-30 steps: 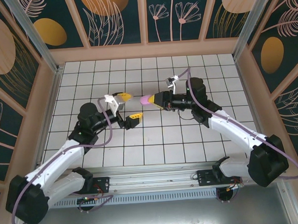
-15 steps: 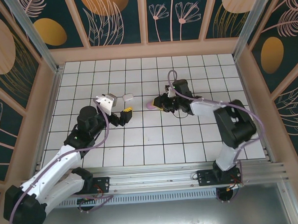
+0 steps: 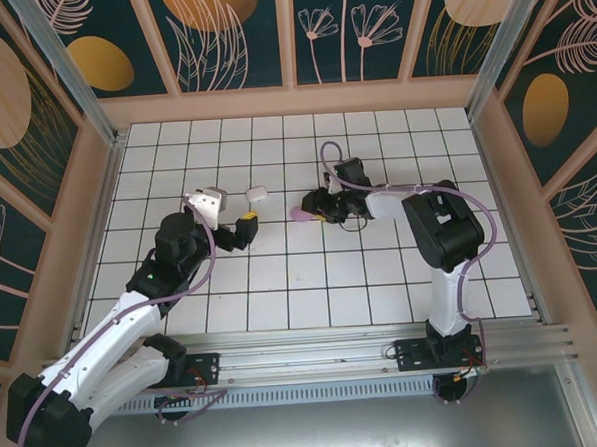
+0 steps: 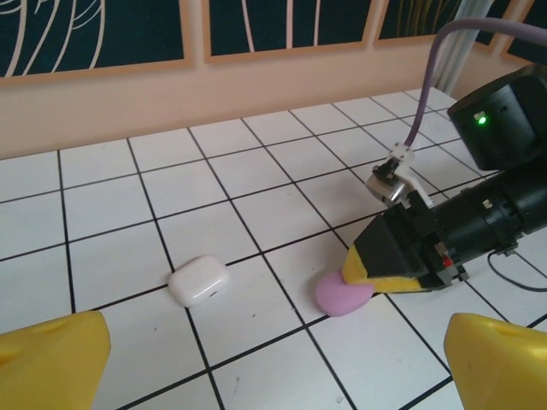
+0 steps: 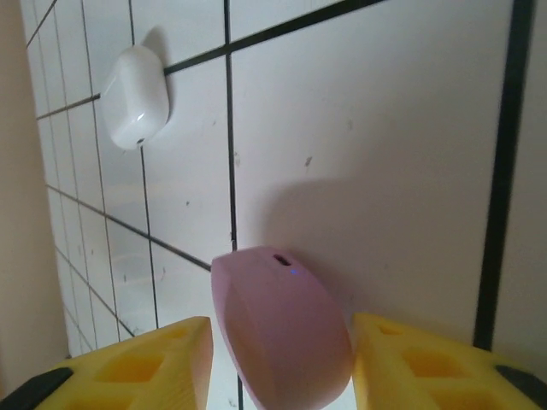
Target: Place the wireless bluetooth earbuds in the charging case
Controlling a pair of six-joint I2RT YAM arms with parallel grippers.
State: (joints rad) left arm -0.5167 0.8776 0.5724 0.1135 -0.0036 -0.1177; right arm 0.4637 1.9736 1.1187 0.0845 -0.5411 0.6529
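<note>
A closed pale purple charging case (image 3: 300,212) rests on the white tiles near the middle. My right gripper (image 3: 316,208) is low over it. In the right wrist view the purple case (image 5: 282,333) lies between the yellow fingers (image 5: 145,363), and the jaws stand apart from its sides: open. The left wrist view shows the same purple case (image 4: 342,295) under the right gripper's tip (image 4: 385,265). My left gripper (image 3: 230,211) hovers to the left, wide open and holding nothing. The earbuds are out of view.
A closed white case (image 3: 257,195) lies on the tiles between the two grippers, also seen as the white case (image 4: 198,280) and white case (image 5: 137,96). Wooden walls (image 3: 292,102) ring the tiled floor. A purple cable (image 4: 444,51) loops above the right wrist.
My right arm has come down and set the purple case on the tiles, and its jaws have spread. My left gripper has drawn back to the left, uncovering the white case.
</note>
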